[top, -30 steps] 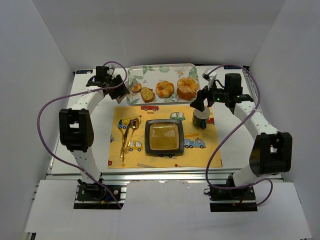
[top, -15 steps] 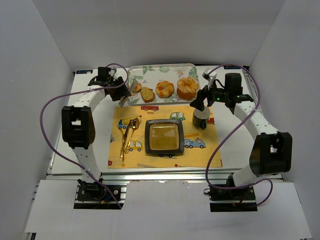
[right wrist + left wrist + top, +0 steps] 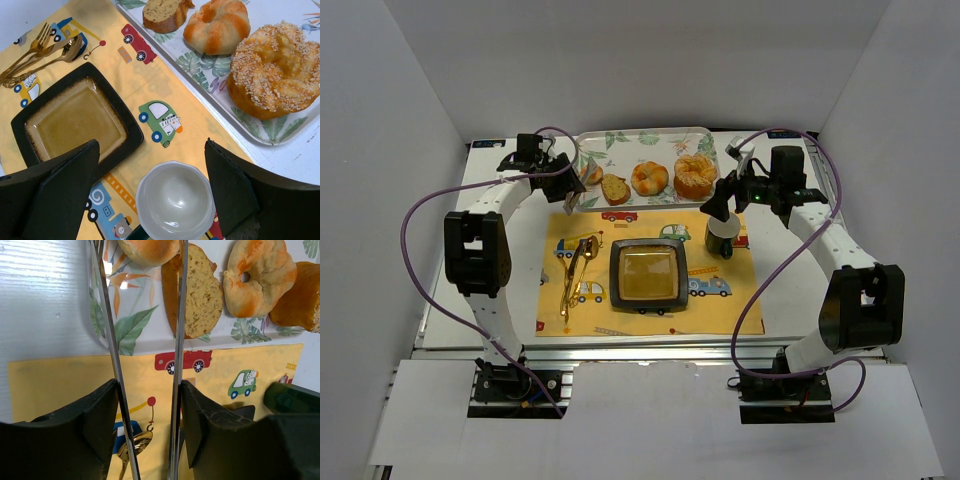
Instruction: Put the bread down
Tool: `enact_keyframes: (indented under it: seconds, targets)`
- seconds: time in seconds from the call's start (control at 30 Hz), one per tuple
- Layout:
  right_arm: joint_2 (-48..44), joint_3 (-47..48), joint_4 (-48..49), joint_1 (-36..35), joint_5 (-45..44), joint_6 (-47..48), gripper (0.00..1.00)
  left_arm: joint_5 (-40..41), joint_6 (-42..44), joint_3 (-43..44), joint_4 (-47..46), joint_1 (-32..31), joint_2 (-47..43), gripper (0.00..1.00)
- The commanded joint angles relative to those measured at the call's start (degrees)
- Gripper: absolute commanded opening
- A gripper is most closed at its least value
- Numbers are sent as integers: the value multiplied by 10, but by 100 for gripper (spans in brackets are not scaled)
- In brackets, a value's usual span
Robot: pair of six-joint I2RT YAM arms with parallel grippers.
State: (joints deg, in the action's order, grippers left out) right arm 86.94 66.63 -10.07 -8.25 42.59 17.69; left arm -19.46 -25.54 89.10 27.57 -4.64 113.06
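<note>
Four breads lie on a leaf-print tray (image 3: 640,140): a small roll (image 3: 591,175), a bread slice (image 3: 615,188), a twisted roll (image 3: 649,178) and a sesame bun (image 3: 695,176). My left gripper (image 3: 563,185) holds metal tongs (image 3: 107,340) at the tray's left corner. The tong arms stand apart; the right arm lies across the slice (image 3: 202,290), and the small roll (image 3: 147,249) sits near the tips. A black square plate (image 3: 647,274) sits empty on the yellow mat. My right gripper (image 3: 718,208) is open and empty, above a dark green cup, white inside (image 3: 175,200).
Gold cutlery (image 3: 575,270) lies on the mat left of the plate; a spoon (image 3: 134,442) shows under the tongs. The cup (image 3: 721,238) stands right of the plate. Grey walls enclose the table on three sides.
My left gripper has shifted a little to the right, toward the tray's left corner, with the tongs. The right arm has not moved.
</note>
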Motion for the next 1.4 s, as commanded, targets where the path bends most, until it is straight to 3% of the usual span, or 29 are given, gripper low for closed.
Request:
enact_keyframes:
  seconds: [0.0, 0.23, 0.43, 0.77, 0.8, 0.87, 1.1, 1.37]
  targets:
    - [-19, -3, 23, 3, 12, -7, 89, -24, -6, 18, -7, -3, -22, 61]
    - [-22, -8, 26, 3, 14, -10, 89, -35, -17, 20, -9, -3, -12, 60]
    - [-26, -12, 33, 6, 14, -13, 89, -43, -24, 35, 2, -2, 3, 50]
    - [-28, -12, 37, 10, 14, -15, 89, -47, -18, 40, 27, -2, 11, 17]
    - [-28, -12, 37, 10, 15, -15, 89, -44, -16, 41, 29, -2, 9, 8]
    - [-29, -11, 37, 11, 15, -15, 89, -38, -14, 42, 29, -2, 3, 0]
    - [-37, -13, 36, 12, 19, -16, 89, -2, -21, 56, 9, 3, -59, 0]
    - [-40, -14, 36, 13, 26, -18, 89, -14, -36, 4, -15, 4, -135, 0]
